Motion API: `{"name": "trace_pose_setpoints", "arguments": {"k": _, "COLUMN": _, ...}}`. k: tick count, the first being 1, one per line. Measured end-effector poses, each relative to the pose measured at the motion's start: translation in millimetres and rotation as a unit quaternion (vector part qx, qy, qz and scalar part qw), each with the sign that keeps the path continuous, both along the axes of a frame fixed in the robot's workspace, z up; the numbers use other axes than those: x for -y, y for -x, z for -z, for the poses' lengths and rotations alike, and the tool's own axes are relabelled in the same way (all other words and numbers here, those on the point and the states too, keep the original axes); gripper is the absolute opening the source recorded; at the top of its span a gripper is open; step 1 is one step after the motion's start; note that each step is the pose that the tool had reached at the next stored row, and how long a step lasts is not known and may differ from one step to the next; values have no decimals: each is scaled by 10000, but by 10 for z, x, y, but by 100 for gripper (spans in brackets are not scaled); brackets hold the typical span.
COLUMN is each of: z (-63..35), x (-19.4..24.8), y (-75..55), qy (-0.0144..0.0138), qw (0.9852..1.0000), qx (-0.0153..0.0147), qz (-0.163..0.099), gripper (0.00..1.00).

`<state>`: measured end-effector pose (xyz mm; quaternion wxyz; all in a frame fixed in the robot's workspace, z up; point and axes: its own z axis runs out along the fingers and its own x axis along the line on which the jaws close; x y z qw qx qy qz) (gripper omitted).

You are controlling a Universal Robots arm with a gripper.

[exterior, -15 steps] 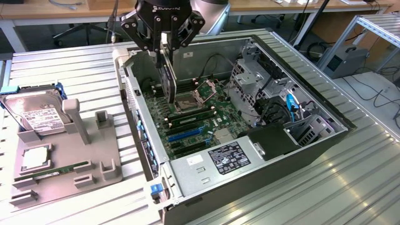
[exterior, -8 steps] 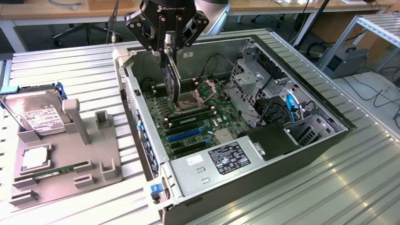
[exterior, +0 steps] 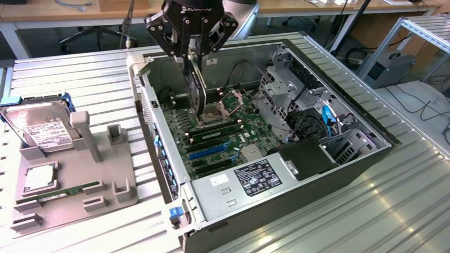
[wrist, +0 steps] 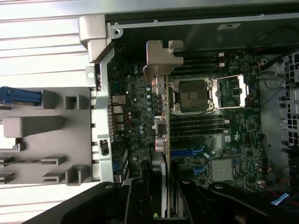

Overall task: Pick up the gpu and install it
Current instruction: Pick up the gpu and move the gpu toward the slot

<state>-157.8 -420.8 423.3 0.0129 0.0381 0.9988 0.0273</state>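
On the exterior view's left, a grey plastic parts holder (exterior: 113, 184) on the slatted metal tabletop (exterior: 70, 74) carries a boxy silver hard drive (exterior: 42, 129), well clear of the work. Past the open computer case's rear wall (exterior: 151, 132), the black gripper (exterior: 193, 58) is clenched on the gpu (exterior: 197, 95), a dark flat circuit card with a silver end bracket (wrist: 161, 58). The card is held on edge above the green motherboard (exterior: 225, 137). If it drifts, the bracket could snag that wall. A skewed descent could strike the open processor socket (exterior: 213, 110).

Fingers (wrist: 138, 198) grip the gpu (wrist: 161, 63) edge-on above the motherboard (wrist: 224, 140).
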Motion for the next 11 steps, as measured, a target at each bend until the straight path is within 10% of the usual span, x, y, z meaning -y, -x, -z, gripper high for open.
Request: {"name": "trace_pose_setpoints", "arguments": {"k": 11, "z": 6, "x": 0, "y": -101, "qy": 4, "qw": 10000, "qx": 0, "qz": 0, "gripper": 27}}
